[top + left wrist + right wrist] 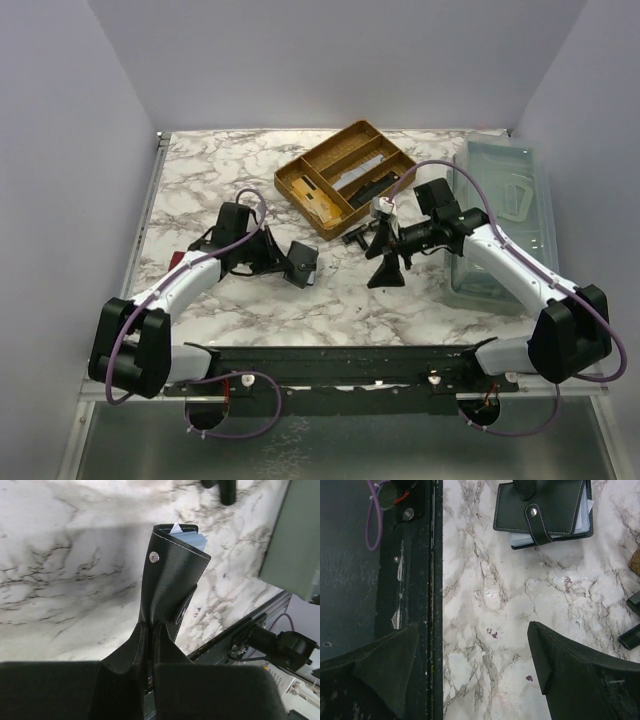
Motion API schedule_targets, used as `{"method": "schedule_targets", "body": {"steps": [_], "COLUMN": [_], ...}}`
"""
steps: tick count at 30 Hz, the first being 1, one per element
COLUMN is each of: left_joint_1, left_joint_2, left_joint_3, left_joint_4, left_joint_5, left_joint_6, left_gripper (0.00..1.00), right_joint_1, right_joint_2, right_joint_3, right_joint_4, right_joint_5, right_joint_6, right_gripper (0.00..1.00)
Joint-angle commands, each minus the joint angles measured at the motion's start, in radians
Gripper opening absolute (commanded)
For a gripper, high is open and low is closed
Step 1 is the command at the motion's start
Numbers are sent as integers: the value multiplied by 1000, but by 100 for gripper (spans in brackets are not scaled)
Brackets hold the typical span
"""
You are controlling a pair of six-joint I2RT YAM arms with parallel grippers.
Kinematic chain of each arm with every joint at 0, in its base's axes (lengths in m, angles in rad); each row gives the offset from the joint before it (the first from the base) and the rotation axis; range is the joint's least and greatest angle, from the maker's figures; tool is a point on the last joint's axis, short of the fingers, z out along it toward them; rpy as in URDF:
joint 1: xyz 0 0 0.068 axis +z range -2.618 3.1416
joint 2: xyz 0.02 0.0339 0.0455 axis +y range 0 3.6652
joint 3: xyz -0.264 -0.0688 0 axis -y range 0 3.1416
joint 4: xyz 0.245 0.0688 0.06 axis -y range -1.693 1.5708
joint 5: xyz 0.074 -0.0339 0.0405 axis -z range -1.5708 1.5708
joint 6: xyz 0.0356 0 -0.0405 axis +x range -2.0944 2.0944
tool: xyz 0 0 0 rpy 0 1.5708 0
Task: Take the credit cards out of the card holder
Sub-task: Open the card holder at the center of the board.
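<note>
Left gripper (150, 635): I have it clamped on the card holder (172, 575), left of centre of the tabletop (200, 170).
Right gripper (472, 630): wide open, empty.
Progress: credit cards (192, 539) peek out; none removed yet.

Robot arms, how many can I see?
2. The left arm comes from the left, the left gripper pinching the black card holder. The right arm comes from the right, the right gripper open.
</note>
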Motion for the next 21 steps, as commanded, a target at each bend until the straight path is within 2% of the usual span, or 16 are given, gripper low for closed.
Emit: {"method": "schedule_targets", "body": {"steps": [1, 4, 11, 15, 21], "left_joint_1": [-61, -112, -243, -310, -417], "left_joint_2": [-97, -120, -161, -170, -169], "left_joint_3": [-41, -61, -98, -115, -141], "left_joint_4": [161, 196, 265, 287, 341], "left_joint_5": [13, -8, -108, -174, -301], "left_joint_6": [-124, -169, -272, -325, -426], "left_gripper": [0, 0, 0, 0, 0], "right_joint_1": [1, 2, 1, 2, 21], "right_joint_2": [-47, -76, -173, -178, -120], "right_joint_3": [-40, -77, -177, -239, -228], "right_joint_4": [55, 67, 190, 252, 347], "right_joint_5": [-23, -49, 27, 8, 4], "right_joint_6": [-64, -124, -116, -186, -172], "right_gripper": [97, 95, 96, 85, 75]}}
